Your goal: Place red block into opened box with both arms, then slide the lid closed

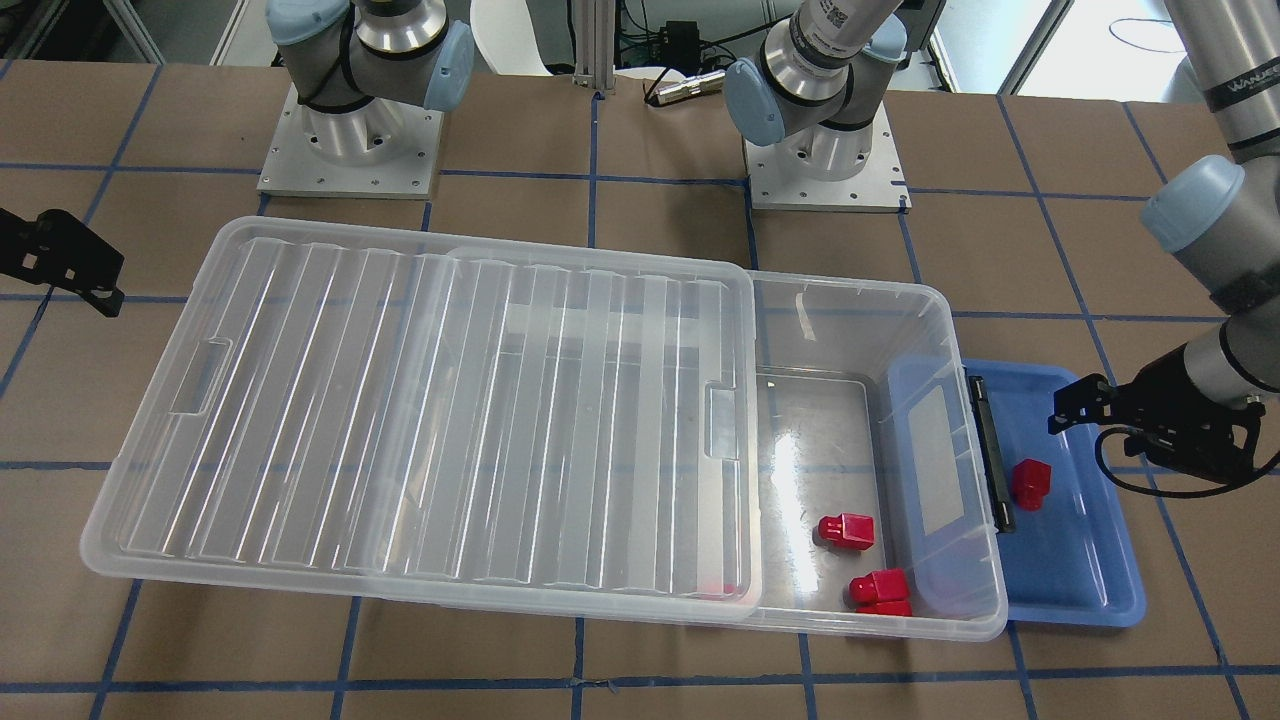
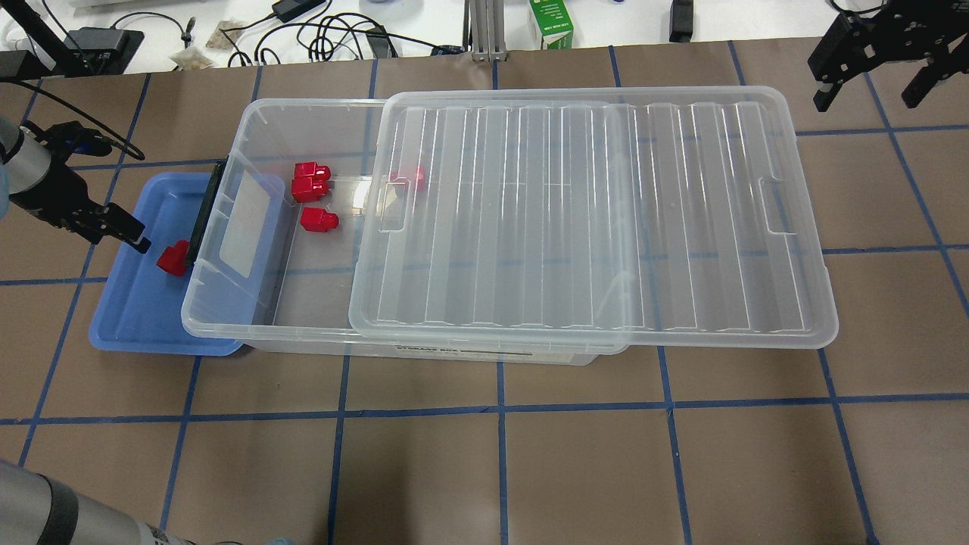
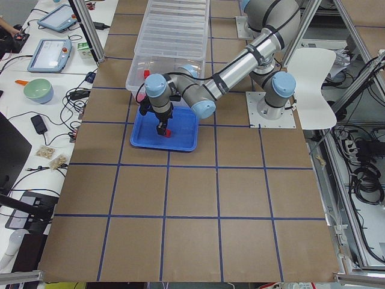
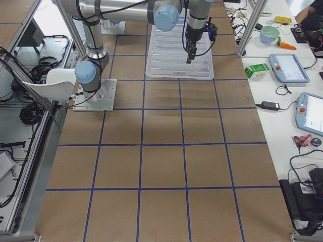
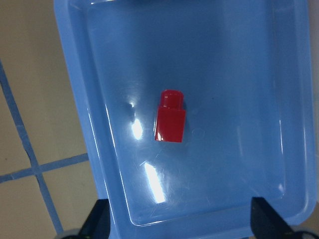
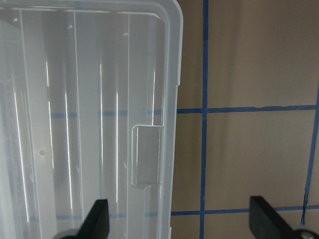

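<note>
One red block point(image 1: 1030, 482) point(image 5: 170, 117) lies in a shallow blue tray point(image 1: 1090, 580) beside the box's black-barred end. My left gripper point(image 2: 125, 231) point(image 5: 182, 221) hovers open over the tray, just outside the block, holding nothing. The clear box point(image 1: 940, 300) has its ribbed lid point(image 1: 420, 420) slid partway off, leaving the tray end uncovered. Several more red blocks point(image 2: 312, 182) lie on the box floor there. My right gripper point(image 2: 867, 94) point(image 6: 182, 219) hangs open above the lid's far short end and the table beside it, holding nothing.
The blue tray point(image 2: 129, 325) is tucked partly under the box's end. Both arm bases point(image 1: 350, 150) are bolted to the table behind the box. Cables and a green carton point(image 2: 551, 23) lie past the far table edge.
</note>
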